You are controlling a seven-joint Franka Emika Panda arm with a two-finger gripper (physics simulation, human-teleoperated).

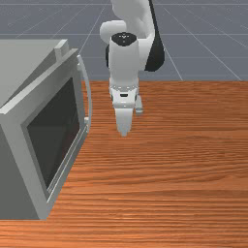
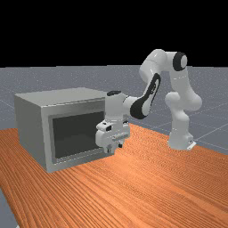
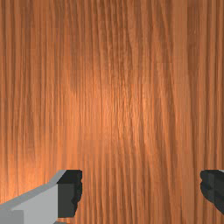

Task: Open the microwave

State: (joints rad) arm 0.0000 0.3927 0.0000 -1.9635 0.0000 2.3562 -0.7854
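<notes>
“Where's the end effector point(image 1: 124, 131)?”

“At about 4 o'clock from the handle point(image 1: 89, 94) in the front view, pointing down and spread wide around nothing.”

“And the microwave point(image 1: 22, 63)?”

“Standing on the surface point(image 1: 169, 169), at 9 o'clock from the end effector in the front view. Its door point(image 1: 55, 133) looks shut or nearly so; I can't tell if there's a gap.”

“Why hang out there, apart from it all?”

“Probably to keep room for a turn and an approach to the handle. That spread should let it straddle the bar, and the bar bows out from the door, so it ought to be graspable.”

“Which way does everything point?”

“The door faces roughly 4 o'clock in the front view, 5 o'clock in the far view. The handle's long axis is upright, along the door edge nearer the arm's base point(image 2: 180, 138).”

“So, handle first, then pull.”
</notes>
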